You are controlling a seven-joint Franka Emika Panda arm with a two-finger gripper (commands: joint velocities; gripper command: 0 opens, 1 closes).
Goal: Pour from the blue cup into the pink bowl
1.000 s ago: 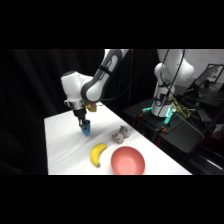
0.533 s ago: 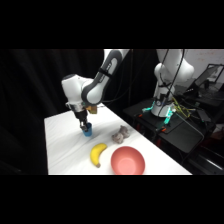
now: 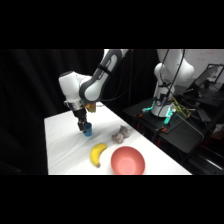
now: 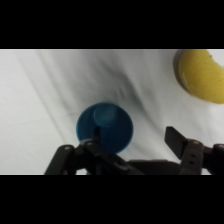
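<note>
The blue cup [image 3: 88, 132] stands upright on the white table [image 3: 62, 150], left of the middle. My gripper [image 3: 83, 125] points down at it from above. In the wrist view the blue cup [image 4: 104, 128] shows from above, its inside a plain blue. My gripper [image 4: 134, 135] is open: one fingertip [image 4: 96, 133] is over the cup's mouth, while the other [image 4: 173, 136] stands clear of its outer wall. The pink bowl [image 3: 127, 161] sits near the table's front edge, to the right of the cup and apart from it.
A yellow banana [image 3: 98, 153] lies between cup and bowl, and it shows as the banana [image 4: 201, 75] at the wrist view's upper right. A small grey object [image 3: 120, 133] rests behind the bowl. A second white robot [image 3: 167, 75] and a dark stand are beyond the table.
My gripper has risen a little above the blue cup. The cup, banana and bowl have stayed where they were.
</note>
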